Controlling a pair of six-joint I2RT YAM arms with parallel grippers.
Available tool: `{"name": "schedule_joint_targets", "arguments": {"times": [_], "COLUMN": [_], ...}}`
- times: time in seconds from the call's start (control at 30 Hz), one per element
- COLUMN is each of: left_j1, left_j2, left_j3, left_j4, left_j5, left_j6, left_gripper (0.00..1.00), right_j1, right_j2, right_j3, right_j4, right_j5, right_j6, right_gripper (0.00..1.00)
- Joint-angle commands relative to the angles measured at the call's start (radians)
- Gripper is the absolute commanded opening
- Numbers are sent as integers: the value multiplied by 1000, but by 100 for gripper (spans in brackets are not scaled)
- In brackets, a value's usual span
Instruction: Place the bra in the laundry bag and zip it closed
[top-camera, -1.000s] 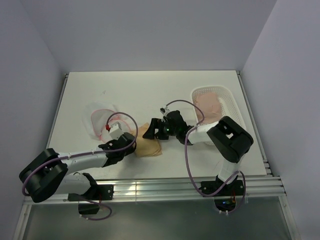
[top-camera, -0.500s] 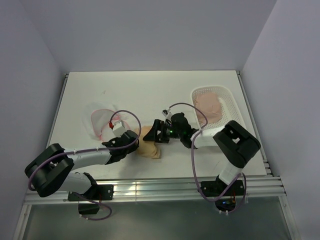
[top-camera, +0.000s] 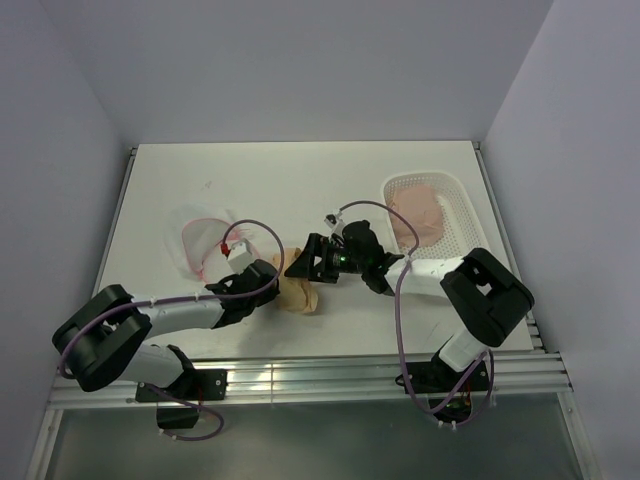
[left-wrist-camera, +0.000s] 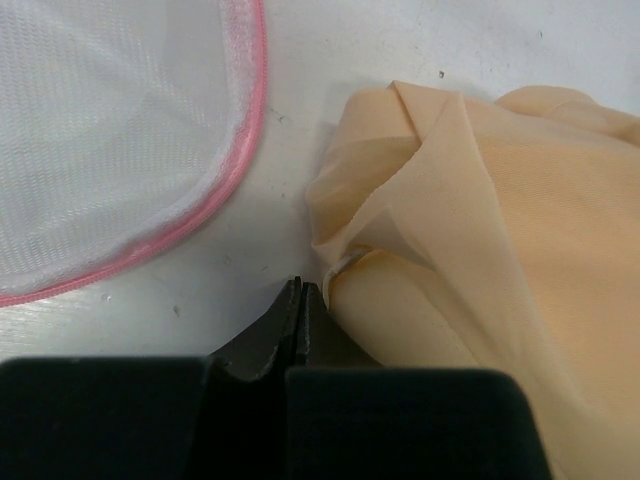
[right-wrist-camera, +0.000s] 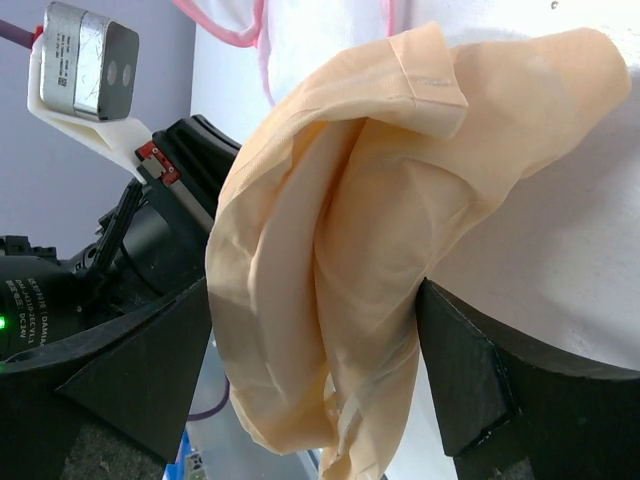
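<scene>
1. Robot arms: two, the left arm and the right arm.
2. Two-finger grippers: two, the left gripper and the right gripper, one per arm.
3. Purple cables: two, the left cable and the right cable, one looped along each arm.
4. Peach-tan bra: one.
5. Round white mesh laundry bag with pink zipper rim: one.
6. White perforated plastic basket: one.
7. Pale pink garment: one, in the basket.
8. White table: one.
9. Grey camera module: one in clear view, on the left wrist.
</scene>
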Motion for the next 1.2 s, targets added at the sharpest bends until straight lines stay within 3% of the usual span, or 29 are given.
{"name": "schedule_joint_targets", "arguments": {"times": [0.0,0.53,0.97,1.17], "left_j1": [2,2,2,2], "left_j2": [25,19,11,-3], "left_j3": [12,-11,-9,9], "left_j4": [1,25,31,12], "left_j5": [42,62,71,67], "left_j6": [21,19,29,38], "left_gripper": [0,0,0,0], "right_j1": [11,56,91,91], "right_j2": [-33,-39,-44,-15], "right_j3": [22,108,206,228], "right_j4": [17,46,-320,-407], "right_j5": [5,71,282,361], "right_j6": [27,137,-32,-89], "right_gripper": [87,87,86,86]}}
